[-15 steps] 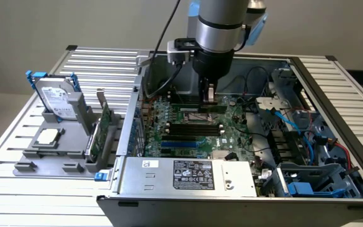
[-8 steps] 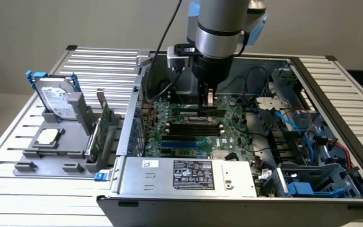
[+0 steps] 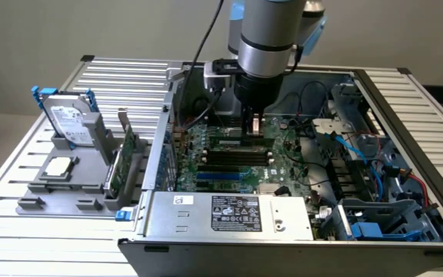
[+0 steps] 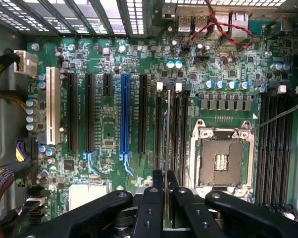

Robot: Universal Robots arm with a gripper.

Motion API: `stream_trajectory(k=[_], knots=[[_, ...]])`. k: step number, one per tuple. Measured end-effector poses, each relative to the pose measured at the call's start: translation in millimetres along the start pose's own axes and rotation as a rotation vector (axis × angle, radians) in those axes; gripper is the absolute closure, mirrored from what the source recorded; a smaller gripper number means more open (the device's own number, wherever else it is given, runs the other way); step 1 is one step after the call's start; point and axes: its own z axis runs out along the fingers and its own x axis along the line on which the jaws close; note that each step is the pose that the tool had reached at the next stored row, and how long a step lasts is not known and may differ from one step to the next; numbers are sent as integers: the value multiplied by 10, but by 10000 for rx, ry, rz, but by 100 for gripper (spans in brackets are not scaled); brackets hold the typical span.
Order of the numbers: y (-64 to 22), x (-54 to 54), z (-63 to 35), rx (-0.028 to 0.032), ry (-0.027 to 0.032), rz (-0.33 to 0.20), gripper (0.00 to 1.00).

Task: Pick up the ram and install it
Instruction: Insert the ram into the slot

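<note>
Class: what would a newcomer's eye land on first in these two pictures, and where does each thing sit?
First, the silver robot arm reaching into the open computer case, its gripper clamping the ram edge-on over the black memory slots. Next, the green motherboard with one blue slot, and the hard drive at the exterior view's left.

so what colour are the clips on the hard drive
Blue. The clips on the silver hard drive show best in the exterior view.

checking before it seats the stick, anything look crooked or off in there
Nothing stands out. The ram sits edge-on in the gripper, running parallel to the black memory slots, with no visible tilt or damage.
</note>
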Motion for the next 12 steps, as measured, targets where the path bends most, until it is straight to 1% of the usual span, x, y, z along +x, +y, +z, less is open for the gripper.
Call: stream_trajectory(k=[7,12], knots=[[-1,56,101,-47,6,1,86],[2,58,190,-61,6,2,86]])
